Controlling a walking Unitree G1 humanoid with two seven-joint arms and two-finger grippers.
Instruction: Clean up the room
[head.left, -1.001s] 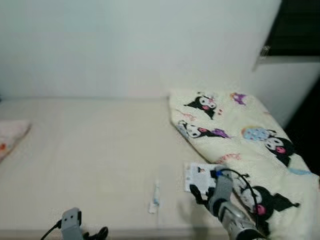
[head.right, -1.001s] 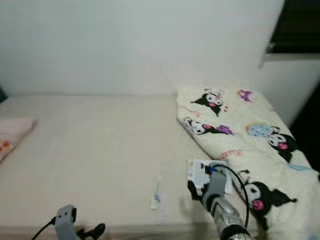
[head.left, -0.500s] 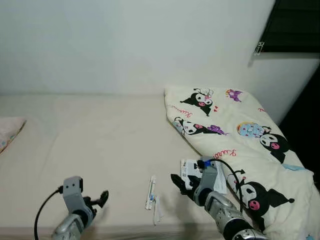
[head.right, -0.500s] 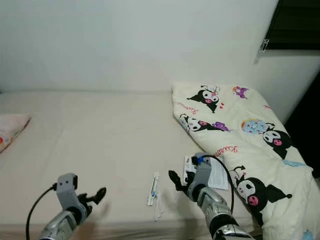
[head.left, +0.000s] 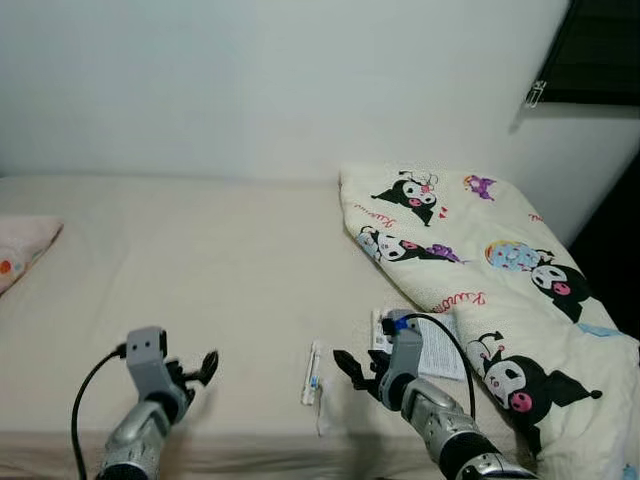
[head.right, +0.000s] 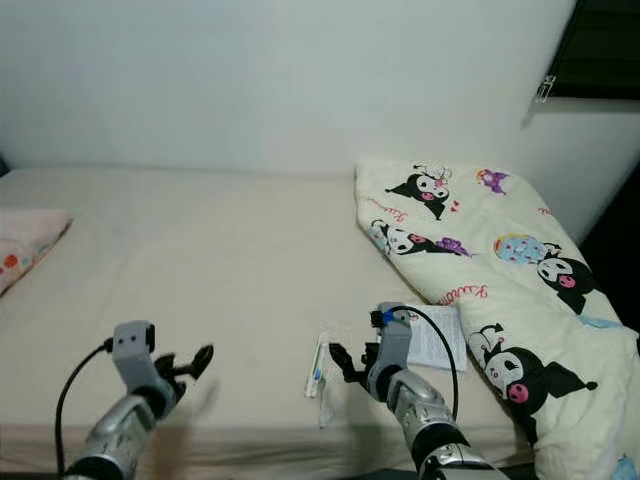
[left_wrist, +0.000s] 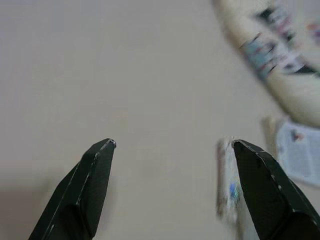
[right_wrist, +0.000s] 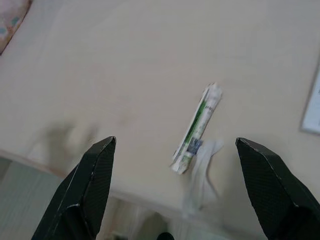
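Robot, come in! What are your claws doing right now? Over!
Right gripper open, low over bed, beside small wrapper. Left gripper open, holding nothing. Paper leaflet lies by cartoon blanket. Nothing blocking the wrapper.

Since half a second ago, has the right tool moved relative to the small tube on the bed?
Yes. The right tool has edged closer to the small tube, away from the leaflet. It is open and not touching the tube.

Cream bed (head.left: 200, 270) with wrapper (head.left: 312, 373), leaflet (head.left: 432, 348), cartoon-print quilt (head.left: 480, 270).
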